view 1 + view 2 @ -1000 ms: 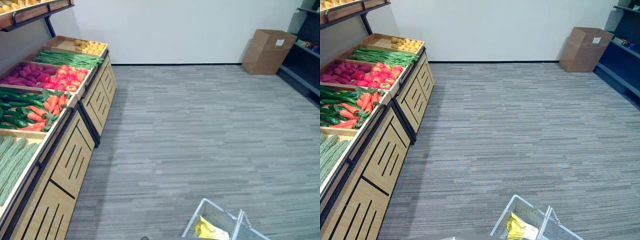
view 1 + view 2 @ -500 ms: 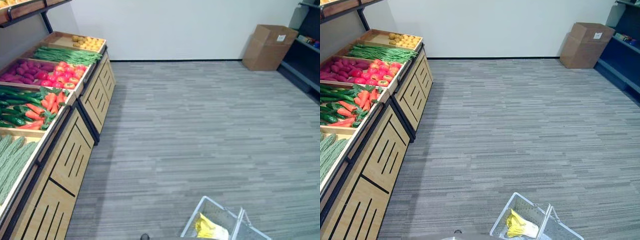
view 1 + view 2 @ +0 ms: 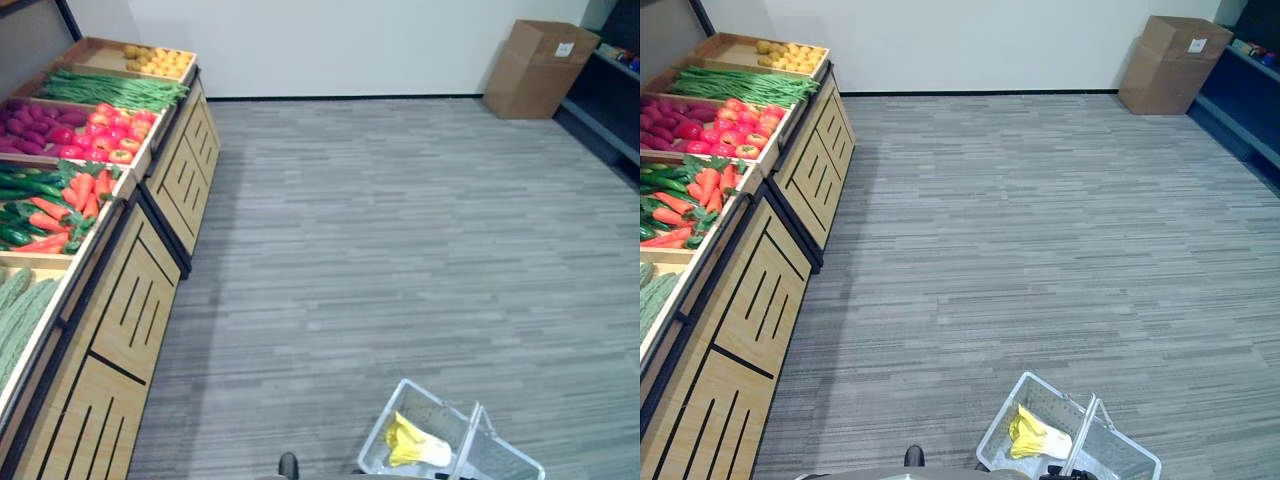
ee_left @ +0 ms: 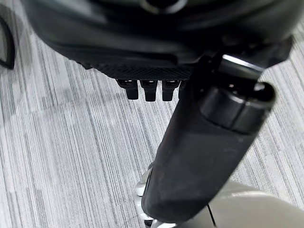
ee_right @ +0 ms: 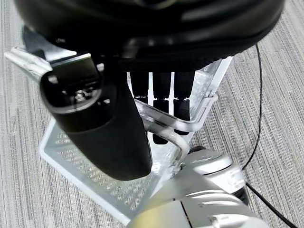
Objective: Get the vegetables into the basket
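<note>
A white mesh basket (image 3: 1002,420) hangs low at my right over the grey floor, with a yellow item (image 3: 1030,436) lying in it. In the right wrist view my right hand (image 5: 159,97) has its fingers curled round the basket's handle (image 5: 164,127). The vegetables lie on a wooden stand (image 3: 150,300) along my left: carrots (image 3: 85,195), cucumbers (image 3: 25,188), red tomatoes (image 3: 105,135), purple roots (image 3: 30,112), green beans (image 3: 110,90), yellow potatoes (image 3: 155,62) and bumpy green gourds (image 3: 15,310). My left hand (image 4: 199,156) hangs over bare floor, fingers relaxed and holding nothing.
A cardboard box (image 3: 540,68) stands against the far wall at the right. Beside it, dark shelving (image 3: 612,115) runs along the right side. Grey striped floor (image 3: 400,240) stretches between the stand and the shelving.
The whole picture has shifted: the camera now looks further down, so more of the basket shows. The vegetables and the box have not moved.
</note>
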Robot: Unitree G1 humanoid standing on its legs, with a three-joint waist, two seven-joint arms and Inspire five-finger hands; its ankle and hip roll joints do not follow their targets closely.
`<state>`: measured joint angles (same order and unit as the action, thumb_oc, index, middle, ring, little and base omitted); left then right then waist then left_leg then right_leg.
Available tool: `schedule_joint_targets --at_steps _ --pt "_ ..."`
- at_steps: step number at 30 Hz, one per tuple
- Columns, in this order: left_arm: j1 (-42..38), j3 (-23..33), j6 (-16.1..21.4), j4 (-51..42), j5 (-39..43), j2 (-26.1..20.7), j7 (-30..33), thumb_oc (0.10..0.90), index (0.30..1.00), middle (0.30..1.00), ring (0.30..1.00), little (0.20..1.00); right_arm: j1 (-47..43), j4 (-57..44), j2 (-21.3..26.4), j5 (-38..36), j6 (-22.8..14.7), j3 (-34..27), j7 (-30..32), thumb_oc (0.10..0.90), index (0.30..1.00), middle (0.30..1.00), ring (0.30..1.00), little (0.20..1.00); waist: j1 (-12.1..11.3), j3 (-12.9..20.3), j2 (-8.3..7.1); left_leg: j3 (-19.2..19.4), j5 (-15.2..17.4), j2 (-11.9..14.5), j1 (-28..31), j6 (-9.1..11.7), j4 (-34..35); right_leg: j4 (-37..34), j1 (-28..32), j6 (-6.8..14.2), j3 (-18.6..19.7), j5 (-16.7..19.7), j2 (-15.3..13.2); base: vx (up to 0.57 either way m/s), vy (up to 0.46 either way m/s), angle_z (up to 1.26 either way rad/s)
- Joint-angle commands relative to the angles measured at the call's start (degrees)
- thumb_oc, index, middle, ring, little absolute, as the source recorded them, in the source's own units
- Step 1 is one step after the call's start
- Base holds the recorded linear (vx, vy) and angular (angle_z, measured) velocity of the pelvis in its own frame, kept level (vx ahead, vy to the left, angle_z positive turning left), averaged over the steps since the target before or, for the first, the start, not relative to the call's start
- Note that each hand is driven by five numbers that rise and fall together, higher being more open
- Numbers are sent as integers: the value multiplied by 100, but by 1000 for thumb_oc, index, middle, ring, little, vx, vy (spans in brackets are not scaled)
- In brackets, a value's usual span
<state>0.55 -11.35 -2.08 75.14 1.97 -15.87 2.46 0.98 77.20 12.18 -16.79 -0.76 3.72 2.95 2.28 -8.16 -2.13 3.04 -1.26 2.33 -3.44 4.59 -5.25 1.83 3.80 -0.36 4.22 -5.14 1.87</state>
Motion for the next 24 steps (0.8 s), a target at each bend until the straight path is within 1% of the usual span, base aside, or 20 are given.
schedule_joint_targets --at_steps 1,2,3,4,5,6,7,8,10,12,13,14,15,16,17,19,20,21,23,24 --pt "-407 62 172 -99 466 307 -14 900 1000 1000 1000 1000 279 134 262 -8 51 238 -62 400 300 300 300 300 -103 -276 -75 130 -340 -60 -763 -72 -2467 303 -115 158 -299 80 -276 66 -184 30" --pt "-393 77 179 -102 551 327 10 900 1000 1000 1000 1000 284 138 276 -34 65 229 -63 400 300 300 300 300 -118 -302 -106 77 -258 -188 -919 -137 -2573 339 -103 114 -263 44 -273 149 -200 19" --pt "-352 125 189 -104 679 347 6 900 1000 1000 1000 1000 292 156 311 -68 83 181 -57 400 300 300 300 300 -104 -288 -91 122 -157 -198 -1031 -192 -2492 379 -62 97 -270 -39 -280 133 -63 -8" --pt "-352 125 189 -104 679 347 6 900 1000 1000 1000 1000 292 156 311 -68 83 181 -57 400 300 300 300 300 -103 -288 -91 122 -156 -198 -1031 -192 -2493 379 -62 97 -270 -40 -280 425 -15 -12" --pt "-251 208 237 -163 798 407 -50 900 1000 1000 1000 1000 370 166 356 -319 64 -47 -69 400 300 300 300 300 -151 -167 85 344 -123 -43 -1179 -224 -1055 311 160 192 -224 -266 -205 354 5 -6" --pt "-247 204 237 -164 798 410 -49 900 1000 1000 1000 1000 376 164 359 -320 64 -49 -70 400 300 300 300 300 -162 -183 62 367 -148 -72 -1109 -229 -982 306 194 199 -212 -277 -236 471 29 4" --pt "-236 163 235 -170 761 447 -27 900 1000 1000 1000 1000 379 139 382 -317 53 -67 -65 400 300 300 300 300 -212 -180 146 355 -307 -63 -1064 -185 -344 262 320 238 -203 -356 -216 221 47 10" --pt "-252 123 231 -162 726 477 -15 900 1000 1000 1000 1000 391 133 393 -295 36 -54 -54 400 300 300 300 300 -254 -165 235 304 -435 -66 -1149 -142 84 218 410 252 -168 -434 -185 333 66 13" --pt "-263 43 239 -142 707 555 42 900 1000 1000 1000 1000 352 137 472 -230 25 -33 3 400 300 300 300 300 -372 -108 330 101 -647 -55 -1383 -50 836 130 695 304 -40 -644 -270 322 59 22" --pt "-254 40 213 -104 716 582 52 900 1000 1000 1000 1000 324 157 495 -207 39 -51 14 400 300 300 300 300 -387 -60 322 151 -735 -56 -1414 -7 888 91 921 335 -40 -757 -390 452 72 -15" --pt "-155 126 212 -80 762 595 31 900 1000 1000 1000 1000 345 168 450 -185 51 -90 -6 400 300 300 300 300 -449 162 348 231 -1017 -43 -1261 14 875 6 1226 433 -69 -826 -545 978 175 -58" --pt "-117 228 230 -38 885 587 16 900 1000 1000 1000 1000 275 180 418 -154 68 -113 -21 400 300 300 300 300 -543 393 273 234 -1082 -171 -1185 -50 862 96 1142 571 -84 -715 -769 1031 183 -82" --pt "-86 254 251 -23 892 566 36 900 1000 1000 1000 1000 233 163 398 -104 55 -81 -36 400 300 300 300 300 -584 471 204 317 -1030 -254 -1132 -85 851 244 1088 671 -104 -530 -888 919 161 -108" --pt "-95 220 273 -86 800 496 27 900 1000 1000 1000 1000 166 64 412 116 54 97 -97 400 300 300 300 300 -645 538 104 437 -872 -403 -1024 -190 763 532 956 817 -102 22 -1096 674 100 -122" --pt "-113 211 270 -111 751 467 12 900 1000 1000 1000 1000 121 5 420 233 51 187 -110 400 300 300 300 300 -686 567 47 470 -760 -482 -970 -261 713 632 918 875 -117 339 -1220 618 97 -91" --pt "-149 177 276 -217 756 455 16 900 1000 1000 1000 1000 56 -143 479 301 46 228 -114 400 300 300 300 300 -765 584 -41 506 -455 -716 -845 -442 558 1171 802 959 -188 1225 -1550 382 93 -36" --pt "-150 176 276 -217 756 456 16 900 1000 1000 1000 1000 56 -143 481 301 46 228 -114 400 300 300 300 300 -775 595 -29 511 -454 -698 -863 -440 551 1166 783 957 -176 1239 -1536 395 187 -23" --pt "-243 150 264 -248 804 434 29 900 1000 1000 1000 1000 -23 -207 550 207 46 141 -68 400 300 300 300 300 -741 465 86 435 -227 -802 -628 -660 436 2350 338 683 -175 1889 -1621 363 213 -5" --pt "-316 147 251 -323 862 389 40 900 1000 1000 1000 1000 -57 -224 567 82 27 75 -29 400 300 300 300 300 -542 187 286 240 -79 -806 -210 -802 486 3414 -178 437 -286 1859 -1509 423 218 34" --pt "-345 134 233 -323 841 365 33 900 1000 1000 1000 1000 -43 -212 561 25 18 45 -12 400 300 300 300 300 -449 80 338 134 -8 -788 1 -832 548 3773 -395 392 -311 1632 -1429 480 112 71"
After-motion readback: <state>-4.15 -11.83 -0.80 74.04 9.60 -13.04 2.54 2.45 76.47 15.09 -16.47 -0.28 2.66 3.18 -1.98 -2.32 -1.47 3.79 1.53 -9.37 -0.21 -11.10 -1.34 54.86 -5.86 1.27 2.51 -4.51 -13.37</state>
